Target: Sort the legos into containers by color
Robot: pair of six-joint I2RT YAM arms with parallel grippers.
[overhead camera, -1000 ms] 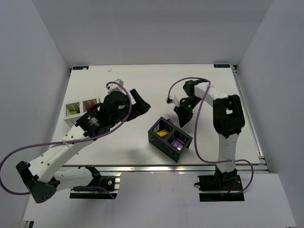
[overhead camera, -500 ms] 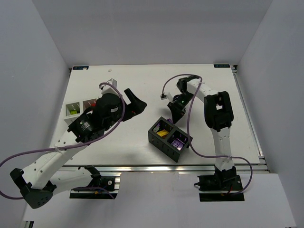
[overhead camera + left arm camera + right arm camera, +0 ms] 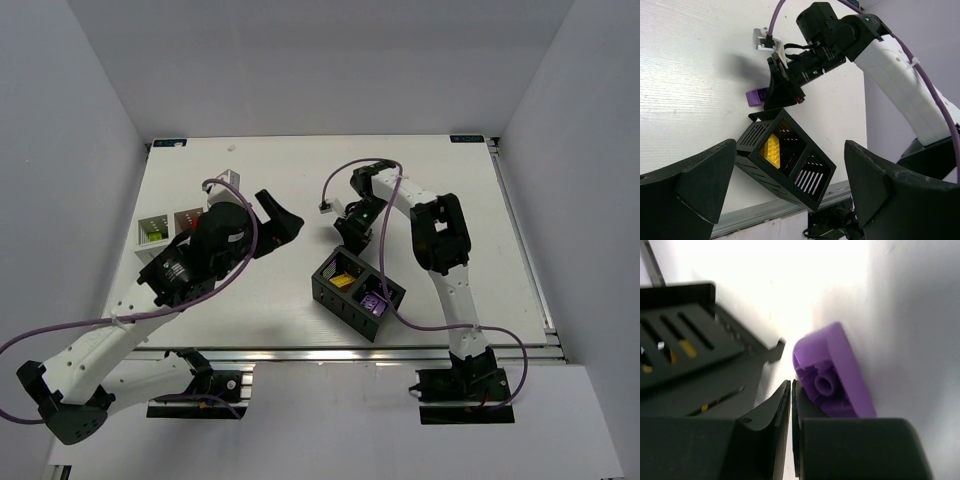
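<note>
a: two boxes to check. hard to read from above?

b: partly. can make out the white box (image 3: 166,231) at the left, with one green cell and one red, its right edge covered by the left arm (image 3: 150,300). cannot count bricks inside.

a: and the black box (image 3: 357,292)?

b: near the middle of the table (image 3: 300,160), set at a slant. holds a yellow brick (image 3: 772,148) in one cell and a purple piece (image 3: 372,300) in the other, too small from above to say more.

a: anything loose?

b: only found in the wrist views: a purple brick (image 3: 832,372) on the table just beyond the far corner of the black box. hidden from above under the right gripper (image 3: 350,238). half covered by it in the left wrist view too.

a: gripped?

b: no. jaws closed to a thin slit, nothing between them. lies beside one finger, touching or nearly so, cannot tell which. shows its hollow underside up close, lower end cut off by that finger.

a: left gripper (image 3: 280,214)?

b: spread wide, holding nothing, up off the table between the two boxes. only the fingertips in its own view, cut off at both lower corners.
</note>
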